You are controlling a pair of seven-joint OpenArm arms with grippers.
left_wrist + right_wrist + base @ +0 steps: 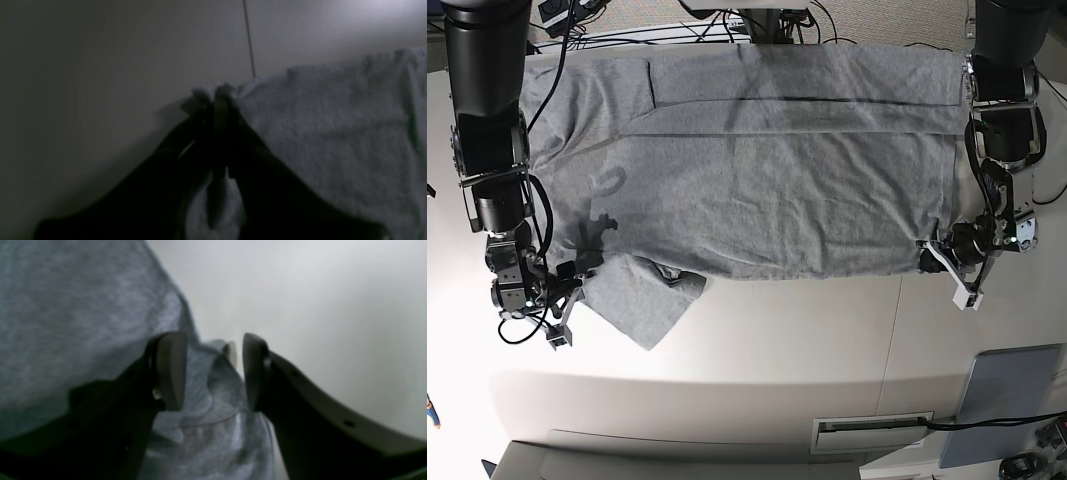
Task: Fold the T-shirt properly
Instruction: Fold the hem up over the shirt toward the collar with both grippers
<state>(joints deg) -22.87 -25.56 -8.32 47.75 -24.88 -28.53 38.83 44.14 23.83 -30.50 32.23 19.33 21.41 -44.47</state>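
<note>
The grey T-shirt [757, 170] lies spread flat across the white table, plain side up, with one sleeve [642, 300] sticking out toward the front left. My left gripper [930, 256] is at the shirt's front right corner and is shut on that corner. The left wrist view shows the dark fingers [230, 100] pinched together on a nub of the T-shirt [333, 133]. My right gripper [579, 290] is at the sleeve's left edge. In the right wrist view its fingers [171, 370] stand open, with bunched cloth of the T-shirt [217, 396] lying between them.
A grey flat panel [1007, 400] sits at the front right. A white slotted fitting [872, 432] is set in the table's front edge. Cables [757, 25] run along the back edge. A thin seam [248, 36] crosses the tabletop.
</note>
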